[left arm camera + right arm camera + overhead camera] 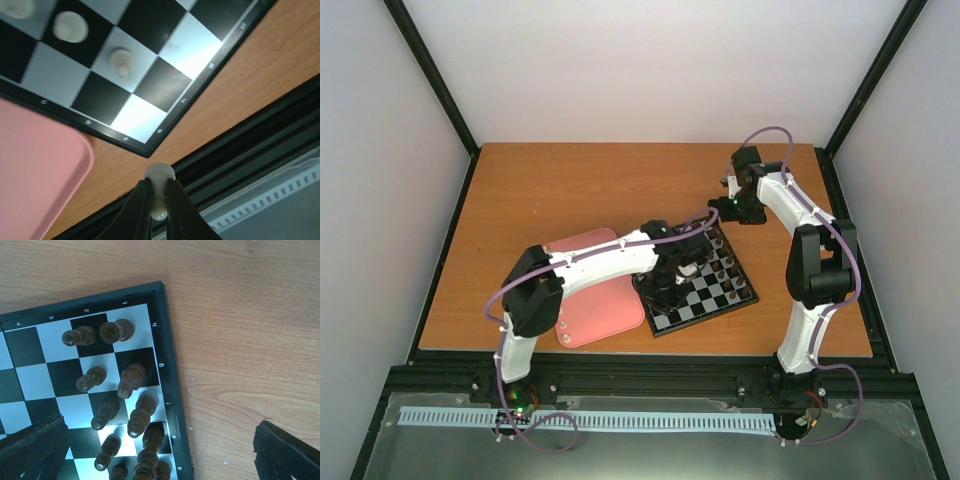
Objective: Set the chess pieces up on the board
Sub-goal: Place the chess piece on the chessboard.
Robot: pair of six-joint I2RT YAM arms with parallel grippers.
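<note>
One pale chess piece (160, 172) is pinched at its narrow waist by the left gripper (159, 200), raised near a corner of the board (125, 141). It looks light, hard and smooth, so it may twist or slip; low on the stem seems the safest hold. The right gripper (160, 427) hangs spread wide over the dark pieces (132, 380)

Bright, even light fills my cell with only soft shadows under my arms (600, 265), while my left wrist view catches white glare on the board (200, 52) and blurs the pieces (121, 61), and my right wrist view shows its fingers (280, 452) dark and unfocused.
</note>
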